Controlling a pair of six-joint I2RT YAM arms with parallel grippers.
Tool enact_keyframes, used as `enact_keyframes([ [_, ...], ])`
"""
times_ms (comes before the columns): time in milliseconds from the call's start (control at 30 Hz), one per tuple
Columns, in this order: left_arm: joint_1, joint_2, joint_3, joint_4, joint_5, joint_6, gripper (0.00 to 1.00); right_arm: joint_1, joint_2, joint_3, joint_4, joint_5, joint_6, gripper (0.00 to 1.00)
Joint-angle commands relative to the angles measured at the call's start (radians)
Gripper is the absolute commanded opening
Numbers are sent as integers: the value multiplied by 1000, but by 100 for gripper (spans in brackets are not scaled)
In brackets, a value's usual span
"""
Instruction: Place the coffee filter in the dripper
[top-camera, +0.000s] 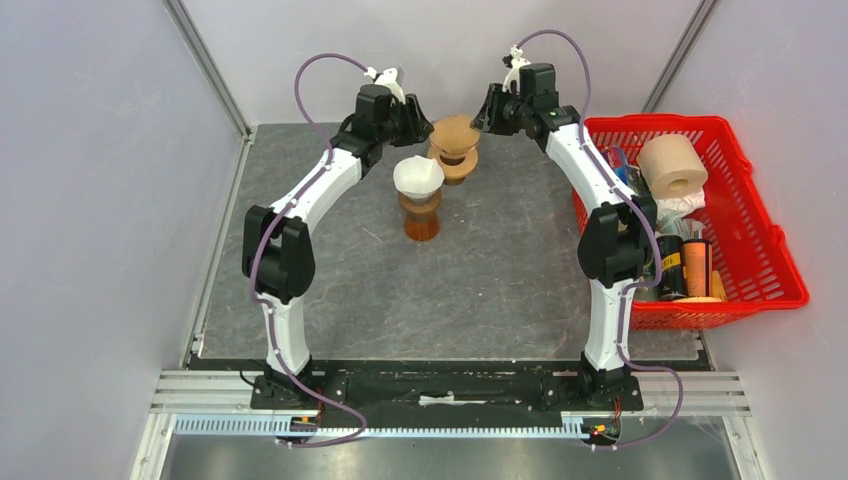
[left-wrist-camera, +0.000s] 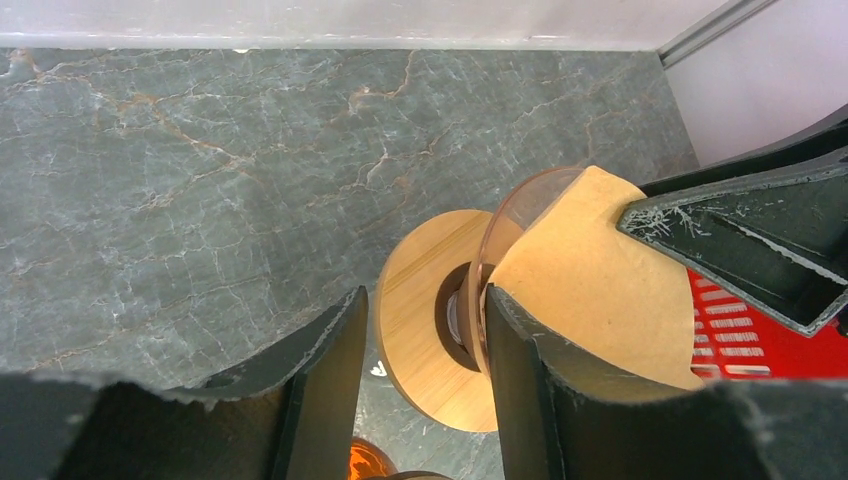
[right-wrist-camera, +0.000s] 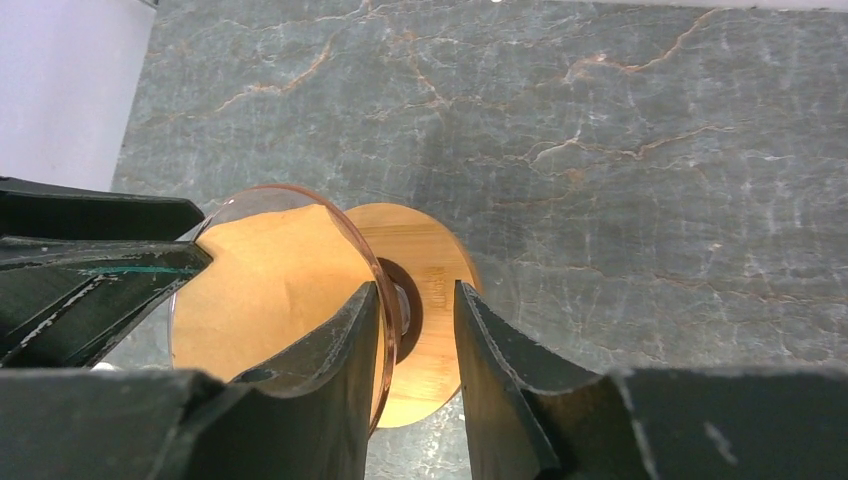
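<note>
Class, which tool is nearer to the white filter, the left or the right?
Left. The left tool sits just behind the white filter, at the left side of the brown-filter dripper; the right tool is beyond that dripper, on its right side.

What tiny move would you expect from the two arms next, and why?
Probably a gentle nudge pressing the brown filter flatter against the glass dripper. The paper already sits inside the cone, and both the left gripper and right gripper flank its rim, jaws parted.
</note>
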Motion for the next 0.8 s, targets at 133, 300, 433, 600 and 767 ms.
enact_keyframes([
  [133,12,-10,18,3,63,-27,52,-14,5,24,45,-142,23,39],
  [300,11,-38,-12,23,87,-16,52,-13,-8,7,50,-152,13,41],
  [433,11,-54,-11,22,99,-10,55,-14,-25,13,53,-156,11,45],
  [600,11,-77,5,23,103,-4,69,-14,-51,26,59,-118,15,54],
  [767,10,-120,34,4,100,15,88,-15,-118,3,81,-19,21,75],
])
